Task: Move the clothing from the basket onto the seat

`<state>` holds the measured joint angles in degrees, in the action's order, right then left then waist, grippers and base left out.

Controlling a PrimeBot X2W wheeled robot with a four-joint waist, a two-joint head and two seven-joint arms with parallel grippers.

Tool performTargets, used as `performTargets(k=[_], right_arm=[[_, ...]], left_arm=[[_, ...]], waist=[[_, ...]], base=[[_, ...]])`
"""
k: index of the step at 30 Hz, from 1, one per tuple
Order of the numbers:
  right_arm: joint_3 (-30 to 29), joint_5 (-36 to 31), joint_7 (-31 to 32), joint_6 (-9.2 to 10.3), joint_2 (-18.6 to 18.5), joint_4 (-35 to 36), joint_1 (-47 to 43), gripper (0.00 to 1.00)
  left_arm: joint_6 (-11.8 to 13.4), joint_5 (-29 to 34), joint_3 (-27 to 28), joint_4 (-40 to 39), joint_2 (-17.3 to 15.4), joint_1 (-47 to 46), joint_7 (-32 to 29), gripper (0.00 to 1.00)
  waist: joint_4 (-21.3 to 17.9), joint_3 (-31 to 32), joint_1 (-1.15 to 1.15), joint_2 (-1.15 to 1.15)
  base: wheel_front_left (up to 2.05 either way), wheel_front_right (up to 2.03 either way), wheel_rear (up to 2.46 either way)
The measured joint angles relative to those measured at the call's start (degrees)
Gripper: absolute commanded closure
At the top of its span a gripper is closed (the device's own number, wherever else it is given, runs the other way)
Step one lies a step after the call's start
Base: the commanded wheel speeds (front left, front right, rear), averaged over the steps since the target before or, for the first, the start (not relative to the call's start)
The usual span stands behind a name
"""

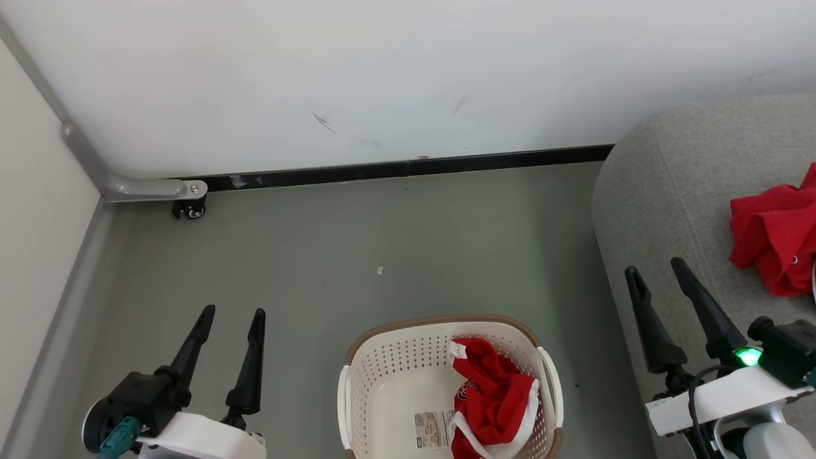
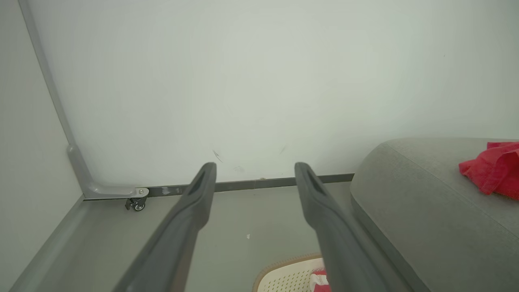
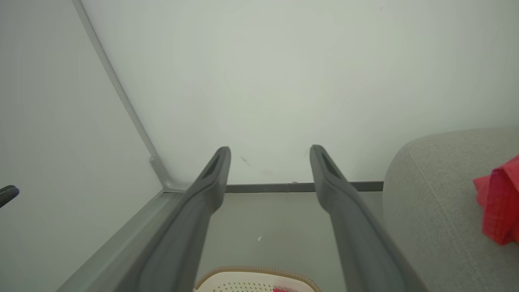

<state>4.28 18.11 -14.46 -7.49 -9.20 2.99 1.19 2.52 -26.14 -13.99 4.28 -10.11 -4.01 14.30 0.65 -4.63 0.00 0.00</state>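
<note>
Both grippers sit closest, flanking the basket (image 1: pixel 382 357): the left gripper (image 1: pixel 234 312) off its left side, the right gripper (image 1: pixel 654 266) off its right side, each with fingers spread wide and nothing between them. One red garment (image 1: pixel 494 395) with white trim lies crumpled in the basket's right half, beside the paper label (image 1: pixel 433 428) on the basket's bottom. Right of the basket stands the grey seat (image 1: pixel 669 191), and on it, well apart from the basket, lies the other red garment (image 1: pixel 774 236).
</note>
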Motion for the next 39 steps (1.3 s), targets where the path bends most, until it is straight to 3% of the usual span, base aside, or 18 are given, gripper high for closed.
performTargets(k=[24, 39], right_arm=[[-2.0, -0.5, 0.0, 0.00, -0.1, 1.4, 0.7, 0.00], [-2.6, -0.5, 0.0, 0.00, -0.6, 2.4, 6.9, 0.00]], left_arm=[[-3.4, 1.1, -4.0, 2.9, 0.2, -4.7, -0.7, 0.00], [-5.3, 1.8, -6.3, 6.3, 0.1, -10.1, -2.7, 0.00]], waist=[[-3.1, -6.5, 0.00, 0.00], [-6.1, -13.2, 0.00, 0.00]], base=[[0.00, 0.00, 0.00], [0.00, 0.00, 0.00]])
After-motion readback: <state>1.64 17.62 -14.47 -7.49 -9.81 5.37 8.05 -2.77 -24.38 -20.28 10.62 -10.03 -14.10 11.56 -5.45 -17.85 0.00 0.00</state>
